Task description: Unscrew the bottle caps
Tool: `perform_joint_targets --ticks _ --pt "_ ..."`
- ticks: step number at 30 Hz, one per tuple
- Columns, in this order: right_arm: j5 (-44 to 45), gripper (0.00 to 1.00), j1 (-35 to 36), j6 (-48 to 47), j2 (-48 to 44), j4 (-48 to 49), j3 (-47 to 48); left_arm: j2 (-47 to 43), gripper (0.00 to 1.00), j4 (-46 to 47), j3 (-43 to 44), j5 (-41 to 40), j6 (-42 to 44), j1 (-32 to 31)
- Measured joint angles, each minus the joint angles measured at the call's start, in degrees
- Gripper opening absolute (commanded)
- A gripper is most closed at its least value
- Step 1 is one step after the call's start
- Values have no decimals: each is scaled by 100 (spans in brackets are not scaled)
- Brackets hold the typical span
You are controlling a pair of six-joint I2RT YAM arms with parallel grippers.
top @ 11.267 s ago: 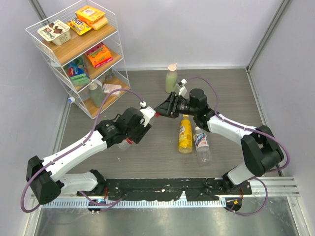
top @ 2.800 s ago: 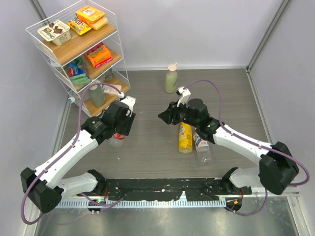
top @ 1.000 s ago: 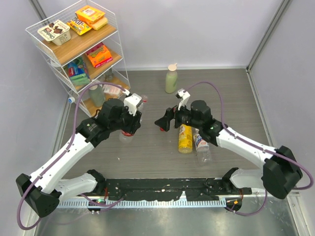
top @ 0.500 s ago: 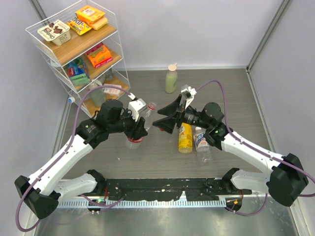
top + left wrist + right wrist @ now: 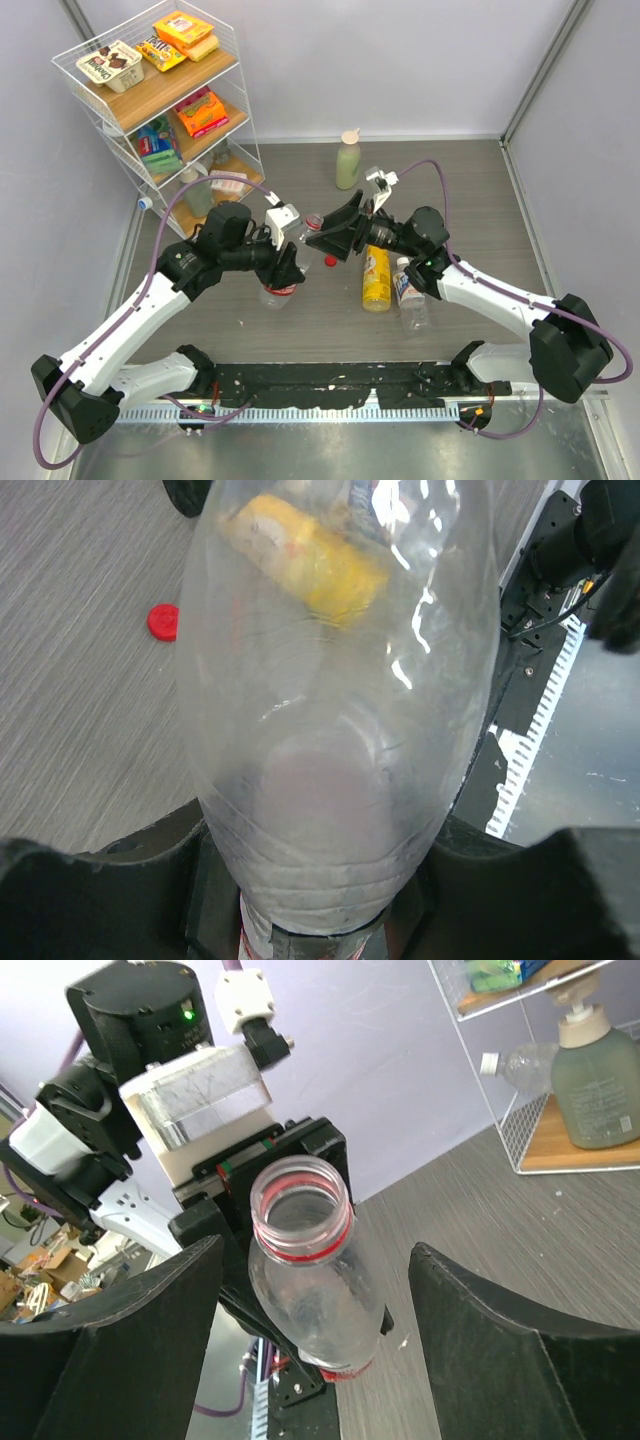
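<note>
Clamping clear bottle: left end effector, fingertips hidden; right end effector apart around neck.

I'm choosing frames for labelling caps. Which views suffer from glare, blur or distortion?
Left wrist: the clear bottle fills the frame with white glare streaks, the yellow bottle behind shows warped through it, the red cap beside it is sharp. Right wrist: the bottle's open mouth is crisp, the near fingers soft-edged. Top view: evenly lit, sharp.
</note>
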Motion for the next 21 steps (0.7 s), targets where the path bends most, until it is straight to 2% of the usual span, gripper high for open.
perform_joint_targets --ticks 5,16,21 --pt "46 79 0 142 0 251 2 0 12 0 0 87 0 0" --pt "57 60 0 404 262 509 127 2 11 0 -20 144 0 0" --pt "63 59 0 535 402 608 142 57 12 -2 -24 153 0 0"
